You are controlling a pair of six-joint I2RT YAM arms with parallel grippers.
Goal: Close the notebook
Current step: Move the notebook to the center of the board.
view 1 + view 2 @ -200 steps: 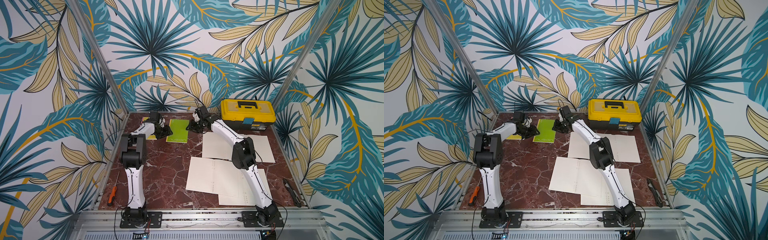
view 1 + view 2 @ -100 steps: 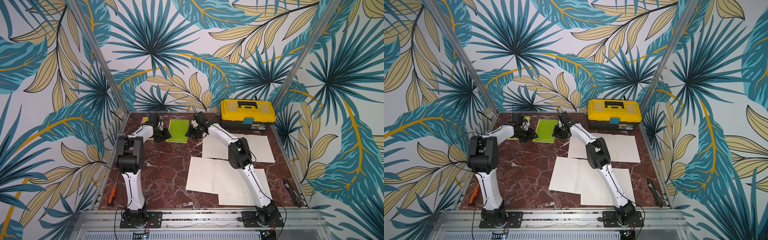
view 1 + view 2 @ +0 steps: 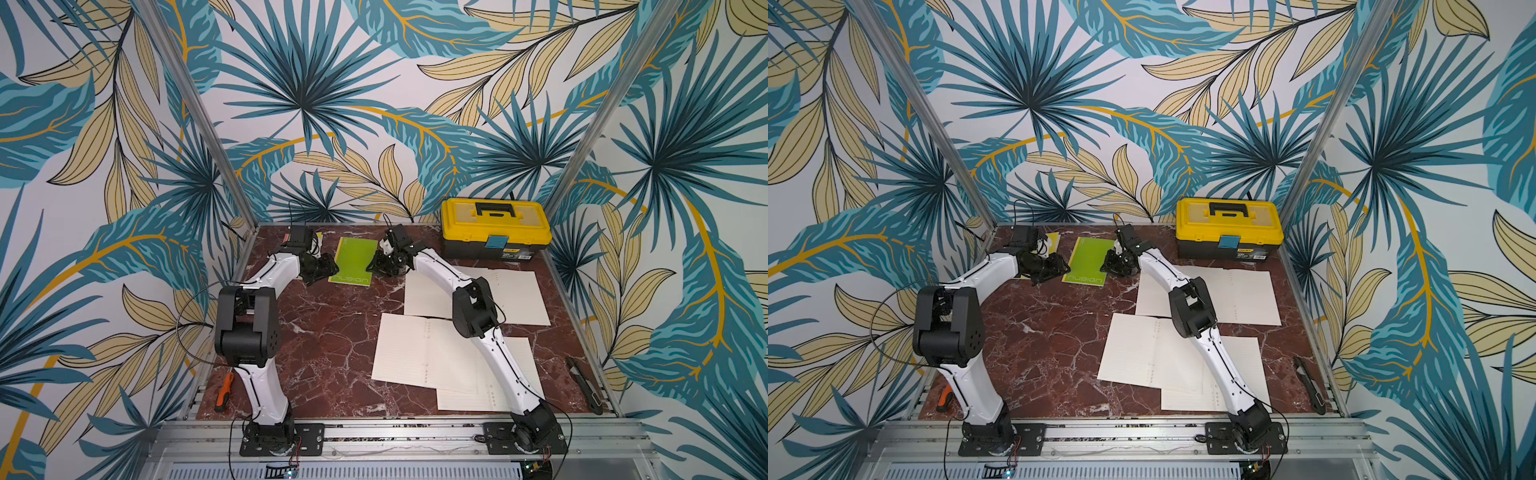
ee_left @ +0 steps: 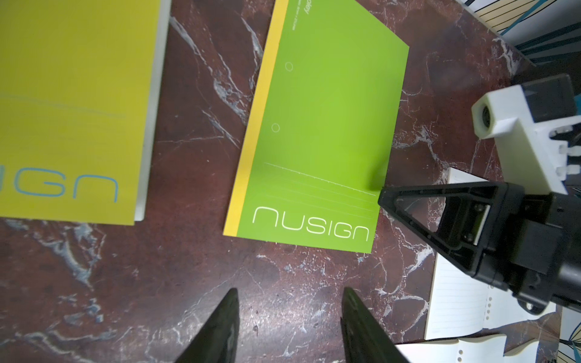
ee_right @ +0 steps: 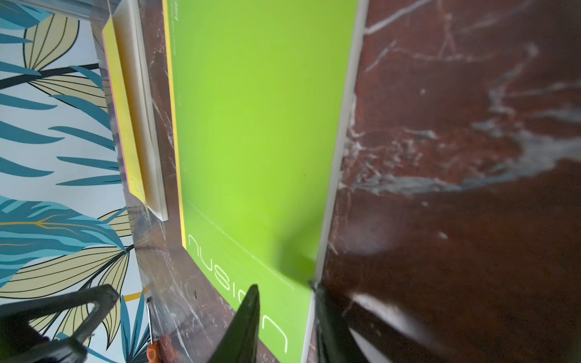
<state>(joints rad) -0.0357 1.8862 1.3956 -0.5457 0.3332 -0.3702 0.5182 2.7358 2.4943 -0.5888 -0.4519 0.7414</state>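
Green notebook looks shut already. The cover is flat with the NUSIGN logo up, and it's lying on the worktop between my two grippers. The left gripper has its jaws parted with nothing in them, just bare marble below, and the notebook sits just ahead of its fingertips. The right gripper is parted too, straddling the page edge near the logo corner. One finger is over the cover and the other is off the side. It's not pinching anything as far as I can see.

So I reckon what's left is making sure the cover stays down. I'd press lightly with that finger on the cover, near the free edge rather than the yellow spine. Then I'd lift straight off so I don't drag the book or flick the cover back up. The left one can stay out of it.

Versus a second ago, the right gripper has dropped onto that edge from higher up and the left arm has pulled back a little. The notebook has shifted slightly left and turned a little.
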